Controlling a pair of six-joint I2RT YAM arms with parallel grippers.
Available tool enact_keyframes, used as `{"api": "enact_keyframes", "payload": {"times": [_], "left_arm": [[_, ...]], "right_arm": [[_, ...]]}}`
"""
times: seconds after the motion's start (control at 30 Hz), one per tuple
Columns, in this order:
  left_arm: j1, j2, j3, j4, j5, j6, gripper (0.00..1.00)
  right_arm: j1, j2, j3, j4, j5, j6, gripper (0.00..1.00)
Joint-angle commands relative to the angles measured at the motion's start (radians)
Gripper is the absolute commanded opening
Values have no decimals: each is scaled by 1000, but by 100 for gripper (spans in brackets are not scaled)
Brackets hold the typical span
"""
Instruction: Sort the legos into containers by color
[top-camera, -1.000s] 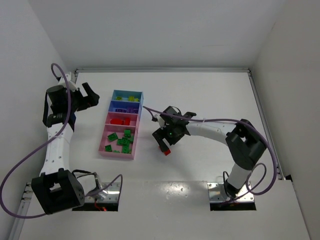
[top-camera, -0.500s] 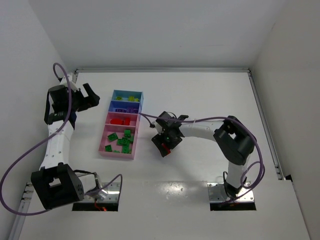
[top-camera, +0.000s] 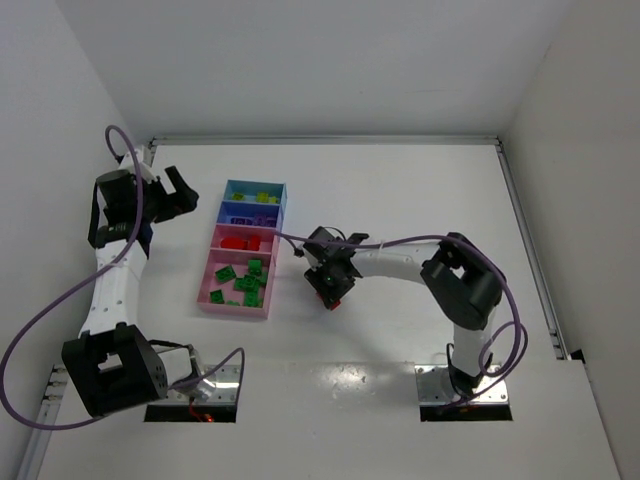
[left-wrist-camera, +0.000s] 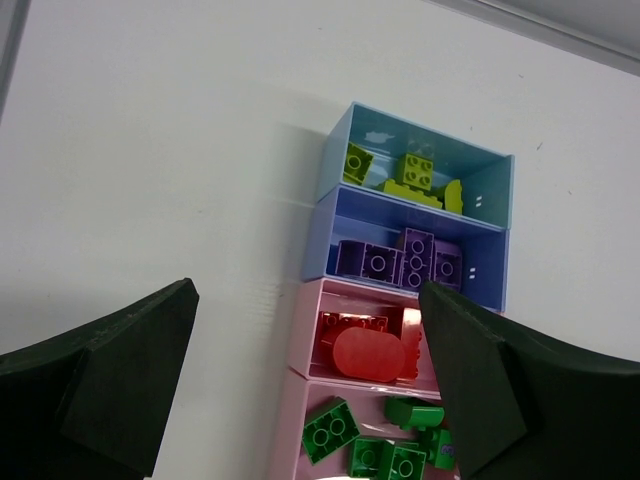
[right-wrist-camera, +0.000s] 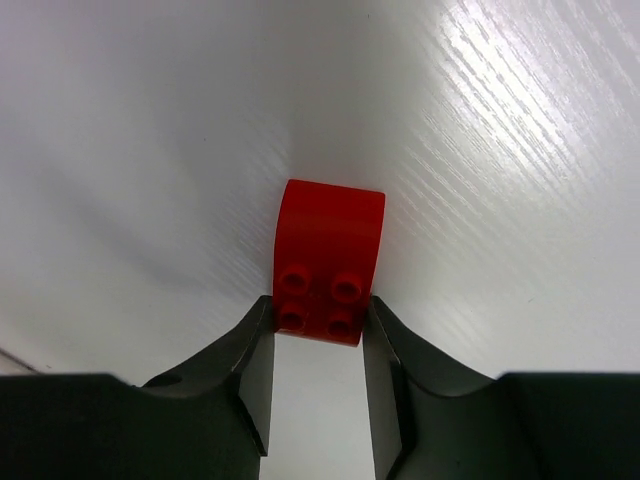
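Right gripper (right-wrist-camera: 318, 312) closed on red lego (right-wrist-camera: 330, 235), studded end between its jaws

Wide-spread hand (left-wrist-camera: 305, 293) hovers over containers (left-wrist-camera: 318, 240) of legos (left-wrist-camera: 415, 255).

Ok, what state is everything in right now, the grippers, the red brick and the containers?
Right gripper: shut on the red brick.
Red brick: pinched at its studded end, outside the containers.
Left gripper: open, empty.
Containers: open-topped, all four compartments holding bricks.
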Motion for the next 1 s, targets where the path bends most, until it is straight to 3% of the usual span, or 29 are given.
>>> {"api": "enact_keyframes", "payload": {"times": [0.0,0.2,0.37,0.63,0.97], "left_arm": [[11,-2,-12,35,-2,8,100],[20,-2,-12,35,32,8,100],[20,-2,-12,44,104,20,100],[31,26,40,44,216,46,100],[113,116,87,24,345,-1,100]], "right_arm": [[12,2,36,20,92,3,0],[12,-153,121,-27,169,-98,0],[-1,-178,283,-49,155,-232,0],[-1,31,581,-80,-63,-324,0],[10,233,796,-50,-94,-385,0]]}}
